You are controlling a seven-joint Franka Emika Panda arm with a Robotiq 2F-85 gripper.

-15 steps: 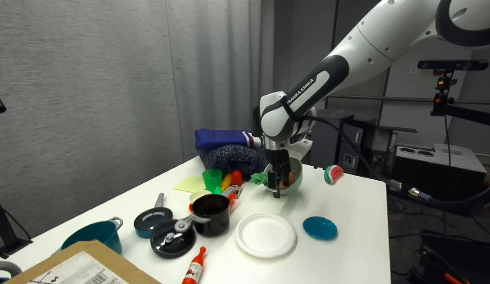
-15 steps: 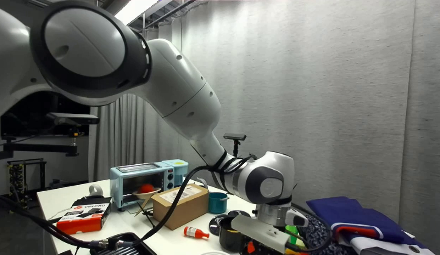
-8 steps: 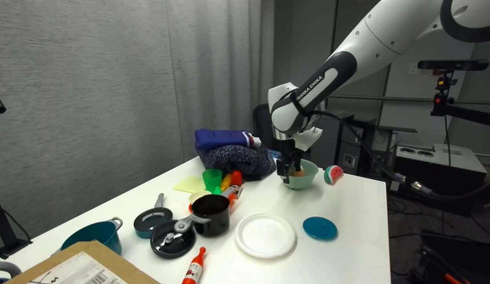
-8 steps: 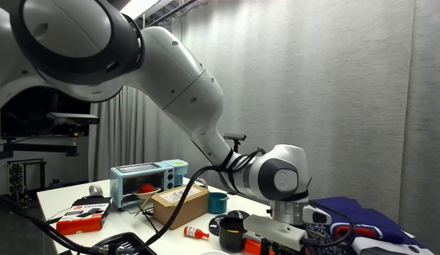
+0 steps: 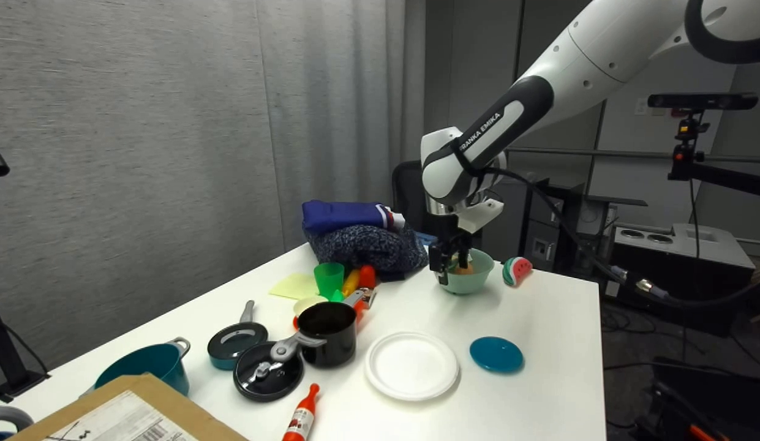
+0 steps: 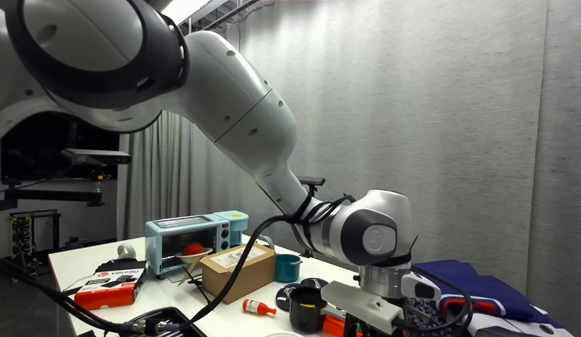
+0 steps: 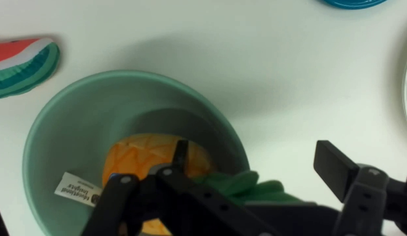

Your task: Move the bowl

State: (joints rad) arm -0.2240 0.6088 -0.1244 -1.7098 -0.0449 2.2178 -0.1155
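Note:
The pale green bowl (image 5: pixel 476 283) stands upright near the table's far corner in an exterior view. From above, the wrist view shows the bowl (image 7: pixel 72 124) with an orange pineapple toy (image 7: pixel 134 157) inside, its green leaves (image 7: pixel 242 183) sticking out over the rim. My gripper (image 7: pixel 257 160) is open, the rim passing between its fingers with visible gaps: the inner fingertip (image 7: pixel 181 152) is over the toy, the outer pad (image 7: pixel 336 168) beyond the wall. An exterior view has the gripper (image 5: pixel 451 260) at the bowl's left side. The bowl is out of sight in an exterior view, where the arm's gripper mount (image 6: pixel 360 304) shows.
A watermelon slice (image 5: pixel 517 271) lies close to the bowl's right. In front are a blue disc (image 5: pixel 496 354) and a white plate (image 5: pixel 411 366). Left of these stand a black pot (image 5: pixel 331 343) and a green cup (image 5: pixel 329 278). Dark folded cloth (image 5: pixel 367 248) lies behind.
The bowl and gripper have shifted right together in an exterior view, nearer the watermelon slice. Most of this came in the first half second; since then the bowl has hardly moved.

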